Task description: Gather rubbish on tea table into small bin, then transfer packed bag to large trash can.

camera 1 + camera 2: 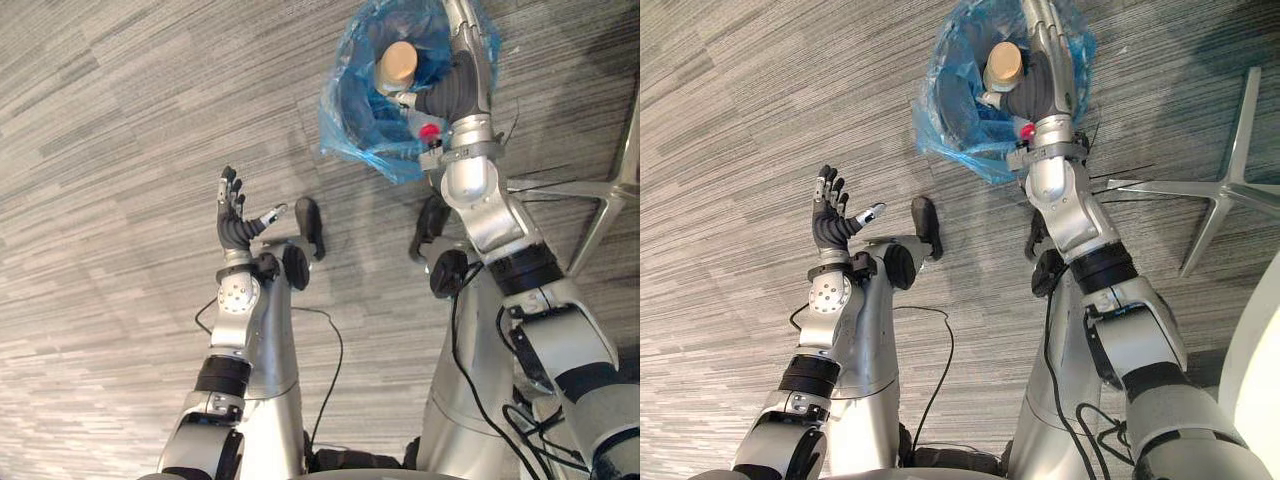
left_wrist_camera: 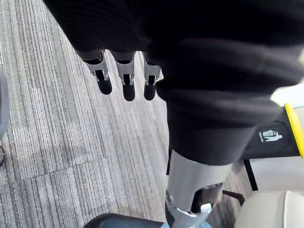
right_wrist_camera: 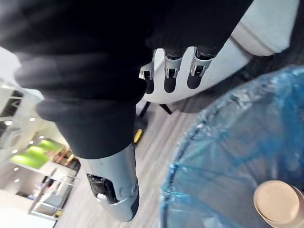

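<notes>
From the head camera I see my left hand (image 1: 232, 218) raised, open above the carpet (image 1: 110, 130), and my right hand (image 1: 458, 92) reaching alongside the blue-bagged small bin (image 1: 345, 125) with a cup (image 1: 398, 62) inside, while each wrist view shows straight fingers (image 2: 128, 83) gripping nothing.

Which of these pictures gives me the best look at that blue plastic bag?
The right eye view: the blue bag shows nearly whole, open, a tan cup inside. The left eye view shows much the same. The right wrist view shows part of it from close, with the cup.
</notes>
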